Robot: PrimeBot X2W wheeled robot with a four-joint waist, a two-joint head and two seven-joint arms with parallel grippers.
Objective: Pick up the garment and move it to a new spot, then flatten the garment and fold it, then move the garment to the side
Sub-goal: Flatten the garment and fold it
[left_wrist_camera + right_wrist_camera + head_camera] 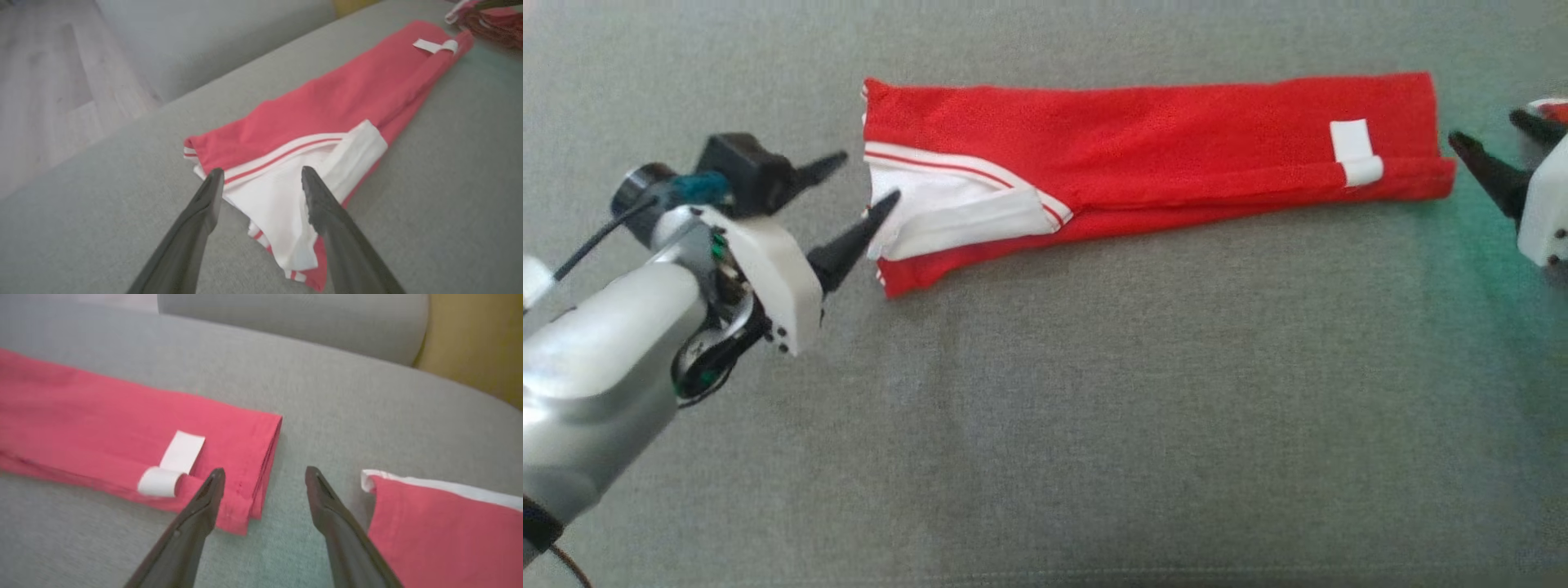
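Note:
The garment [1160,155] is red with white trim and lies folded into a long flat strip across the grey cushion [1045,408]. Its white-lined end with red stripes [282,196] points left, and a white label [1354,151] sits near the right end. My left gripper [872,175] is open at the left end, its fingers [327,212] straddling the white lining without closing on it. At the garment's right end [253,457] my right gripper [1485,126] is open with one finger [200,514] over the hem. The garment [102,416] lies free of both.
Another red cloth with a white edge [441,522] lies just right of my right gripper, at the picture's edge [1552,106]. A grey backrest [286,318] and something yellow [478,343] stand behind. The cushion's far edge drops to a wooden floor [41,81].

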